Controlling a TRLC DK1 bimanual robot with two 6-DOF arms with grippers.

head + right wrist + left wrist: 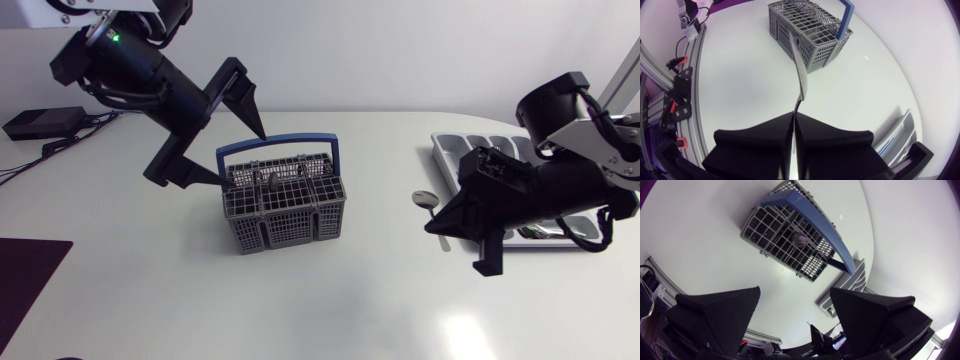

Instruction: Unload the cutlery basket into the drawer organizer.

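Observation:
The grey cutlery basket (285,205) with a blue handle (280,145) stands mid-table; a rounded cutlery end (270,183) pokes up inside it. My left gripper (243,158) hangs open just above the basket's back left corner, holding nothing. In the left wrist view the basket (785,230) lies ahead of the spread fingers (720,315). My right gripper (437,222) is shut on a spoon (425,199) beside the white drawer organizer (470,150). The right wrist view shows the spoon (799,70) sticking out from the shut gripper (793,120) towards the basket (807,30).
Some cutlery (540,232) lies in the organizer's near compartment, partly under my right arm. A black box (45,122) with cables sits at the far left. A dark purple mat (25,270) covers the front left corner.

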